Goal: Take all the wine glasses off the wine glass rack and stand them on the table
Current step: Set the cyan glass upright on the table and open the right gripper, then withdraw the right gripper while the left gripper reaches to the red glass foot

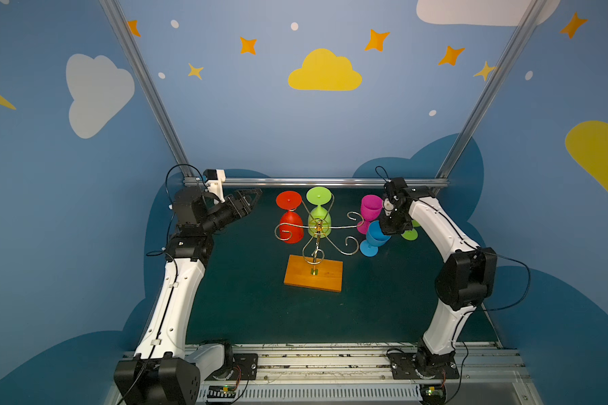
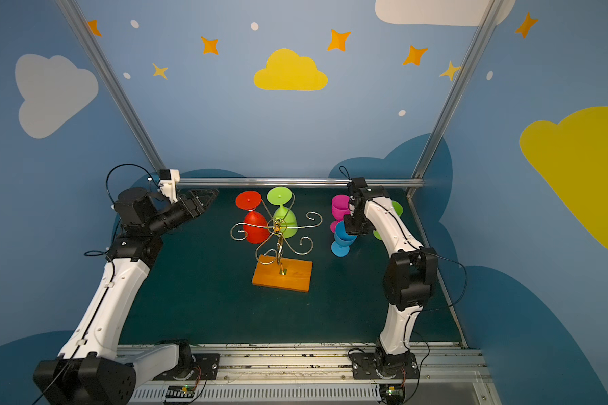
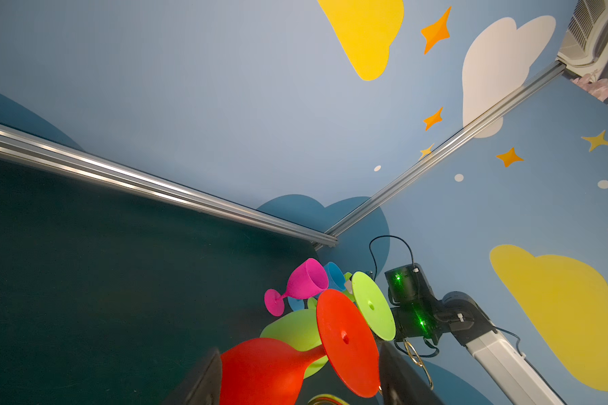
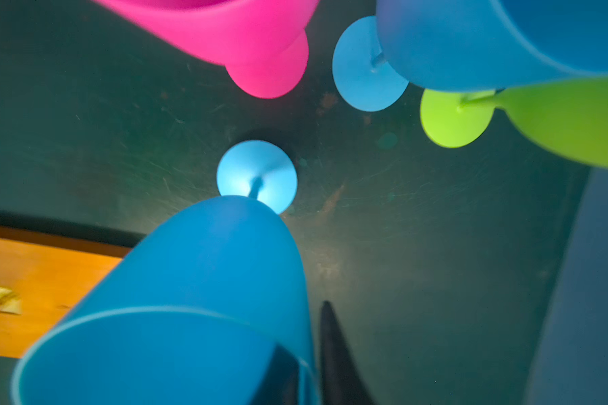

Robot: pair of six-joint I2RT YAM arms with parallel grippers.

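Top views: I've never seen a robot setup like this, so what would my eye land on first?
Probably the gold wine glass rack mid-table, with a red glass and a green glass hanging upside down from its arms. Next, the cluster of upright glasses to its right, a pink glass and a blue glass among them, with the right arm bent over them.

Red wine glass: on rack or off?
On. The red wine glass hangs upside down from a wire arm of the wine glass rack, foot above bowl.
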